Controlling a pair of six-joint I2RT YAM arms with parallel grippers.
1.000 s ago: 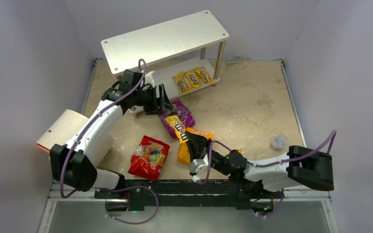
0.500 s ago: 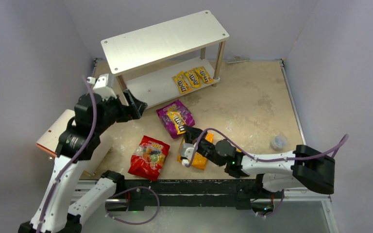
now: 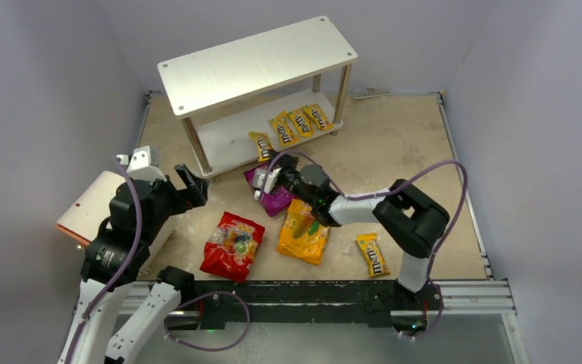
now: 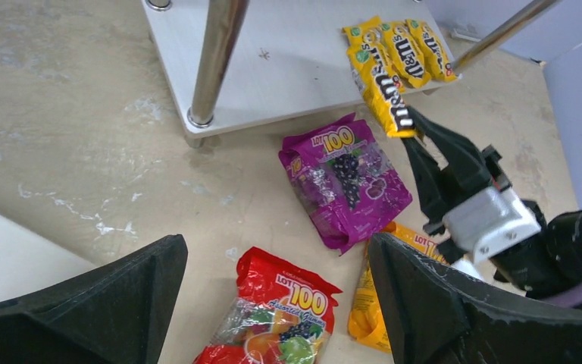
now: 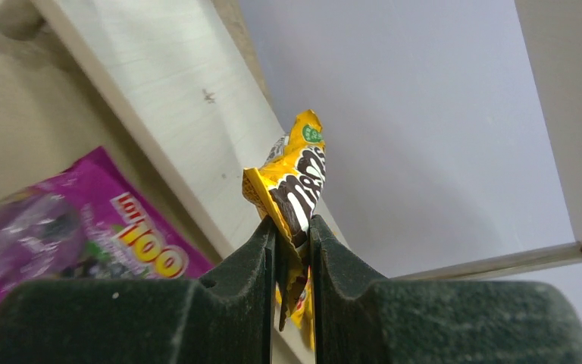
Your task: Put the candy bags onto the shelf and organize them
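My right gripper (image 3: 271,161) is shut on a yellow M&M's packet (image 3: 261,145) and holds it at the front edge of the shelf's lower board (image 3: 231,136). The right wrist view shows the packet (image 5: 297,178) pinched between the fingers (image 5: 254,265). Three M&M's packets (image 3: 301,121) lie on that board. The purple pouch (image 3: 276,201), orange pouch (image 3: 303,236) and red pouch (image 3: 233,244) lie on the floor. Another M&M's packet (image 3: 372,254) lies at the near right. My left gripper (image 3: 187,186) is open and empty, above the floor left of the red pouch (image 4: 280,315).
A cream cylinder with an orange rim (image 3: 95,201) lies at the left beside my left arm. The shelf's top board (image 3: 258,61) overhangs the lower one, and a thin leg (image 4: 216,61) stands at its front left. Grey walls close in three sides.
My right arm reached forward from the near side to the shelf with the M&M's packet. My left arm pulled back from the shelf to the left.
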